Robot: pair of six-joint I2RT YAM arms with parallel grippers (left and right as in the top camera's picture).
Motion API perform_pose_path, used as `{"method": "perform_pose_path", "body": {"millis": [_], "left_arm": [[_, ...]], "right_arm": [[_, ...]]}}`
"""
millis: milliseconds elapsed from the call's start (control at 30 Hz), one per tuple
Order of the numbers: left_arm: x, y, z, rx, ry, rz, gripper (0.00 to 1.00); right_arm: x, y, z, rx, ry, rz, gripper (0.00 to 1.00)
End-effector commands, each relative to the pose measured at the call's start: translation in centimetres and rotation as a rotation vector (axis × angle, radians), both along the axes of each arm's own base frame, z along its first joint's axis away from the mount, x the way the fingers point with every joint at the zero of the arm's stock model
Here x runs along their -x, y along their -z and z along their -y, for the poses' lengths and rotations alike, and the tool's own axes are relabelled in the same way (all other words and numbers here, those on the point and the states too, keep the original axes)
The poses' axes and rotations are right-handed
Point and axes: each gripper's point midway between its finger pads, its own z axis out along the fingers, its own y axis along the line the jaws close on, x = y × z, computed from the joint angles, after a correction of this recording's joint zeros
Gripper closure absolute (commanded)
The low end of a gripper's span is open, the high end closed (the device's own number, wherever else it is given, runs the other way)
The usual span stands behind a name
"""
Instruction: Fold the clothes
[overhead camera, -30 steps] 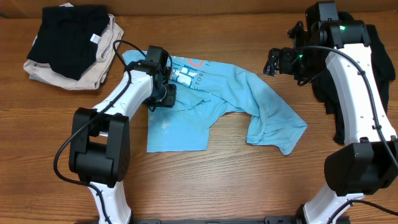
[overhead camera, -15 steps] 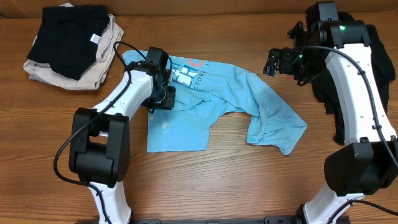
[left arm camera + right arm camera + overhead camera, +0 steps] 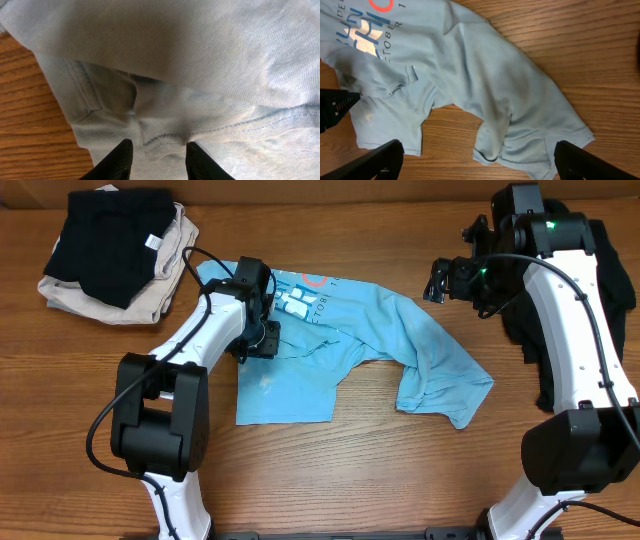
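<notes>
Sky-blue T-shirt (image 3: 420,340) is sprawled mid-desk (image 3: 350,480), printed side up, nowhere near flat. Nearest the front edge, a squarish flap (image 3: 285,392) lies smooth on the left, and a bunched, doubled-over lump (image 3: 445,392) sits on the right.

Just behind that flap the left end effector (image 3: 262,332) is down on the cloth. In its wrist view the black fingers (image 3: 122,160) are spread, straddling a ridge of stitched seam (image 3: 165,137), not pinching anything as far as I can see.

As I read it, the long axis runs diagonally from the lettering (image 3: 305,298) at the far left to the lump at the near right. Which end is collar and which is hem, I honestly can't tell from this crumple.

Further back on the right, the right end effector (image 3: 443,280) hangs above the desk with its fingers wide apart, holding nothing.

At the very back, a black top (image 3: 110,235) lies on a beige pile (image 3: 140,298) far left, and another dark garment (image 3: 600,310) sits far right.

My worry is that if the left one closes here it grabs two layers at the seam. With nothing pinning the other end, any pull would probably drag the whole shirt and make the twist worse.
</notes>
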Motion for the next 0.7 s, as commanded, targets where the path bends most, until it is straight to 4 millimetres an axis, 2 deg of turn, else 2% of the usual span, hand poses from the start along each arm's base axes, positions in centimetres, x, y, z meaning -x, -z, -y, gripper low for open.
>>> {"method": "perform_pose_path", "body": {"millis": [0, 600, 667], "left_arm": [[-0.09, 0.07, -0.05, -0.008, -0.001, 0.001, 0.63], [0.36, 0.51, 0.42, 0.022, -0.001, -0.016, 0.71], [0.59, 0.71, 0.35, 0.020, -0.002, -0.022, 0.75]], "right_arm": [[0.08, 0.18, 0.25, 0.010, 0.004, -0.003, 0.00], [0.06, 0.18, 0.25, 0.010, 0.004, -0.002, 0.00], [0.05, 0.18, 0.25, 0.010, 0.004, -0.001, 0.00]]}}
